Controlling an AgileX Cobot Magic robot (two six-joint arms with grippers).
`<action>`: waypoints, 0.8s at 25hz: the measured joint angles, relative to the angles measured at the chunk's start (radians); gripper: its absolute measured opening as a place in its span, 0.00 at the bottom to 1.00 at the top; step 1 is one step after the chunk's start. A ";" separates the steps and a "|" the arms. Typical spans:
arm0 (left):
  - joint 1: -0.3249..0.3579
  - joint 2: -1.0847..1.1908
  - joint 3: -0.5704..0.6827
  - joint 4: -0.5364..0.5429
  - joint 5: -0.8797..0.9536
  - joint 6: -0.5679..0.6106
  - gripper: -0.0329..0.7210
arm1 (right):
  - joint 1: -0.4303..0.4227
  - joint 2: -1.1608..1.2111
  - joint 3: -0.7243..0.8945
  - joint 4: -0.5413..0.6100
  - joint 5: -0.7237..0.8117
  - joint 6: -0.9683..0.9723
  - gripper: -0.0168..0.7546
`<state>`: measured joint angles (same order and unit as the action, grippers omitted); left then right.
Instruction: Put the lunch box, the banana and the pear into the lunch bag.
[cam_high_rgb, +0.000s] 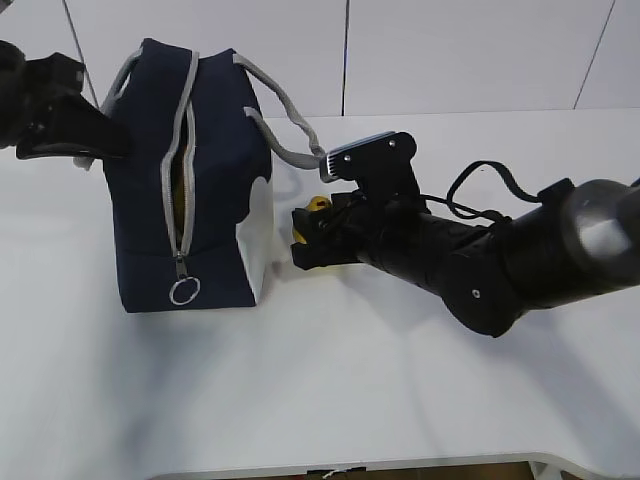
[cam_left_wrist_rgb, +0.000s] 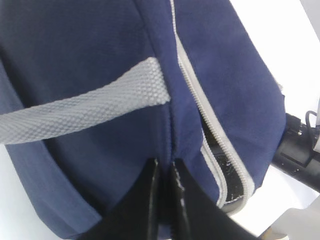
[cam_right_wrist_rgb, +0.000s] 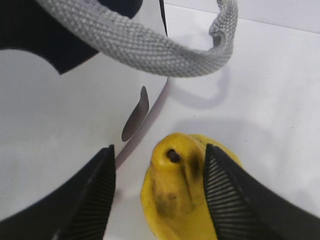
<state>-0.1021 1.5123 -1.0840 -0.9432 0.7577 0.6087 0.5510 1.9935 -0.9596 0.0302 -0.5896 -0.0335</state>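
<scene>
Stood at the pear's (cam_right_wrist_rgb: 182, 192) nine o'clock: bag (cam_high_rgb: 190, 170). Right gripper (cam_right_wrist_rgb: 159, 192) spread, possibly touching pear; left gripper (cam_left_wrist_rgb: 165, 172) pinched bag fabric.

No text, label, brand, number or sign can be read in any of the three views. The lunch bag (cam_high_rgb: 190, 180) shows only plain fabric, and the dark mark on its white side panel appears to be a shape, not lettering.
</scene>
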 joint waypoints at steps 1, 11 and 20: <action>0.000 0.000 0.000 0.000 0.000 0.000 0.03 | 0.000 0.000 0.000 0.002 -0.002 -0.004 0.62; 0.000 0.000 0.000 0.000 0.002 0.000 0.03 | 0.000 0.000 0.000 0.004 -0.028 -0.023 0.58; 0.000 0.000 0.000 0.000 0.004 0.000 0.03 | 0.000 0.007 0.000 0.004 -0.043 -0.051 0.58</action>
<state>-0.1021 1.5123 -1.0840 -0.9432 0.7619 0.6087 0.5510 2.0007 -0.9596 0.0341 -0.6323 -0.0841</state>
